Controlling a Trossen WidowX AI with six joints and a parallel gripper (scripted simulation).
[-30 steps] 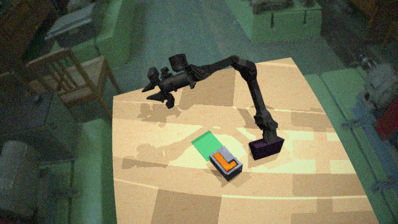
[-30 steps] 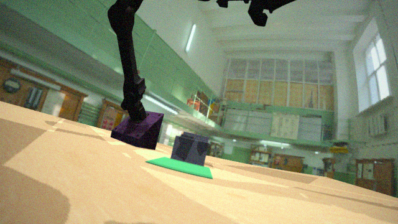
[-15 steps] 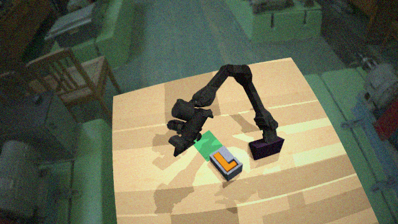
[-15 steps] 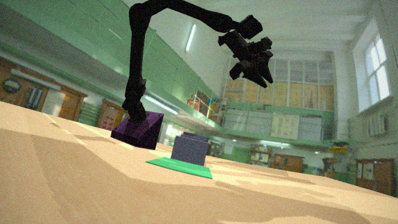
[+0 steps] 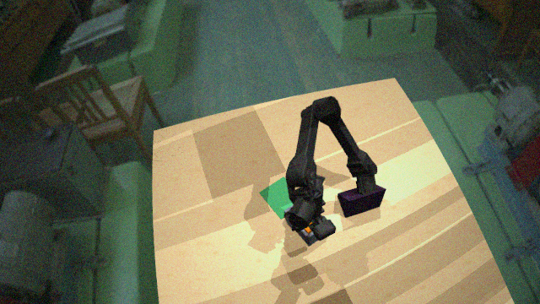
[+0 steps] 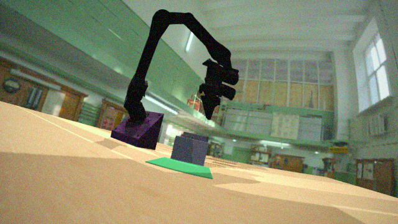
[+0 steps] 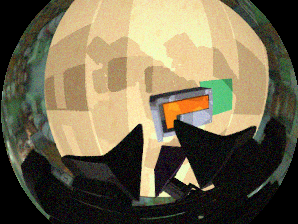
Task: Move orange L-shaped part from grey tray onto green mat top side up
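The grey tray (image 5: 310, 241) (image 6: 189, 149) (image 7: 157, 115) stands on the table with the orange L-shaped part (image 5: 308, 230) (image 7: 189, 106) lying flush in its pocket. The green mat (image 5: 276, 196) (image 6: 180, 166) (image 7: 222, 92) lies right beside the tray and has nothing on it. My gripper (image 5: 311, 228) (image 6: 209, 116) (image 7: 158, 125) points down and hangs a short way above the tray, clear of it. Its fingers are partly closed with a gap between them and hold nothing. In the top view the wrist hides most of the tray.
The arm's purple base (image 5: 360, 200) (image 6: 138, 129) stands on the table close to the right of the tray and mat. A wooden chair (image 5: 101, 114) stands off the table's far left corner.
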